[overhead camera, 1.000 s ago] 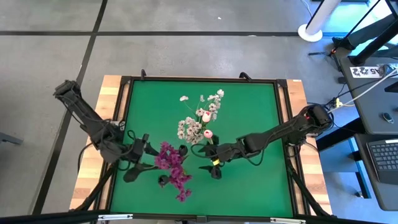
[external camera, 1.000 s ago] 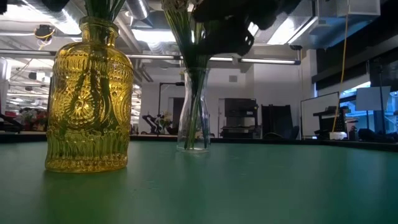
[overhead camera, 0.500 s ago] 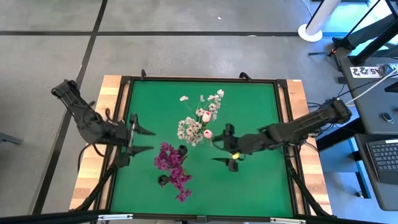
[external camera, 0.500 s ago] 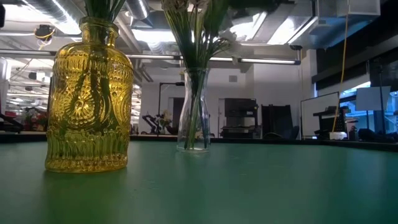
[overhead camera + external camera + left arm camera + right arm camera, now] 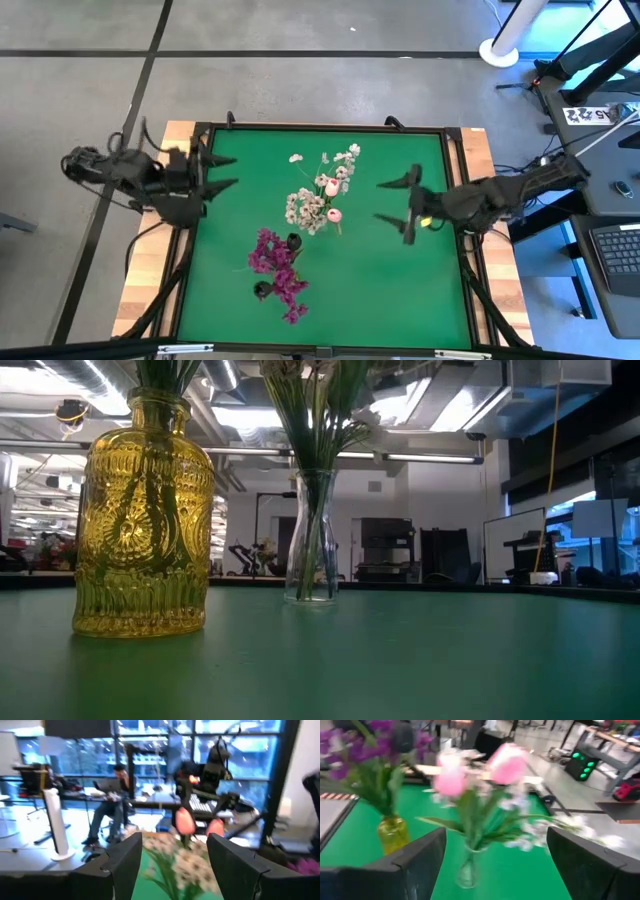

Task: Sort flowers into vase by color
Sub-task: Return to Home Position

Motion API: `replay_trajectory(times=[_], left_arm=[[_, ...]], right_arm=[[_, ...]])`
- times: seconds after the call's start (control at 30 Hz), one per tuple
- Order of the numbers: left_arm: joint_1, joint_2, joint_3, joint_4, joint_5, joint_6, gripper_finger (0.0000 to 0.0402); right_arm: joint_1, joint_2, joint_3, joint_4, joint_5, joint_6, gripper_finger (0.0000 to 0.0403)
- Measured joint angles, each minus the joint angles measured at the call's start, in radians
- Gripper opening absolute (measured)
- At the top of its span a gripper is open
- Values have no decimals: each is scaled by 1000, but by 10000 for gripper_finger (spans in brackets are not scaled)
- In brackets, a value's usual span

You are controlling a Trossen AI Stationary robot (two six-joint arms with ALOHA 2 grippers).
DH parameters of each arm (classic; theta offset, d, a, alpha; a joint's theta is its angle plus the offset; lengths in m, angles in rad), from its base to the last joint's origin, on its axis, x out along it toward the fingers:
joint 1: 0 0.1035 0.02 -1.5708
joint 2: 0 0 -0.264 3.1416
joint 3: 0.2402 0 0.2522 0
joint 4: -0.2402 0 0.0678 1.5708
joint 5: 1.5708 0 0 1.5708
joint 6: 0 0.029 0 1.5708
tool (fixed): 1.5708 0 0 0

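Flowers [image 5: 312,205] are sorted into two vases near the middle of the green table [image 5: 400,290]. In the high view, white blossoms [image 5: 303,208] and pink tulip buds [image 5: 331,187] form a spray at the centre of the frame. A magenta-purple cluster [image 5: 275,265] sits just below and to the left of it, close by but in its own bunch.

The low view shows the containers. A patterned yellow vase [image 5: 143,520] stands upright at the left of the frame, with green stalks rising out of its neck. A slim clear vase [image 5: 310,540] stands upright farther back, near the centre, with its own bundle of green stalks. The two vases stand apart on the green surface.

The right wrist view agrees with this. There the purple blooms [image 5: 355,745] rise from the yellow vase [image 5: 393,834], and the pink tulips [image 5: 507,762] with white sprigs rise from the clear vase [image 5: 467,870].

The left gripper [image 5: 233,170] is at the upper left of the green surface, by the table's left edge, well apart from both bunches. Its fingers are spread and hold nothing. The right gripper [image 5: 378,200] is at centre right of the frame, pointing toward the white and pink spray but clear of it. Its fingers are likewise spread and empty.

Past the left gripper's own fingers [image 5: 125,860], the left wrist view shows the tulip buds [image 5: 186,821] above white blossoms. A seated person [image 5: 112,805] is in the room beyond.
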Motion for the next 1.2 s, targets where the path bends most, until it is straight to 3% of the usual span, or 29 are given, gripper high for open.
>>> replay_trajectory(times=[0.13, 0.3, 0.5, 0.83, 1.0, 1.2], left_arm=[[121, -46, -2, -9, 74, 1, 221], [233, -63, -24, -12, 190, 0, 221], [324, -80, -95, 16, 248, -1, 221], [387, -249, -255, 78, 341, -59, 221], [386, -330, -378, 142, 348, -104, 221], [386, -375, -532, 277, 377, -125, 221]], right_arm=[[-90, -140, -96, 34, -50, -17, 344], [-226, -293, -252, 194, -216, -43, 344], [-335, -415, -405, 313, -338, -44, 344], [-376, -519, -513, 358, -364, 7, 338], [-376, -518, -587, 403, -368, 14, 314], [-376, -519, -726, 572, -366, 36, 280]])
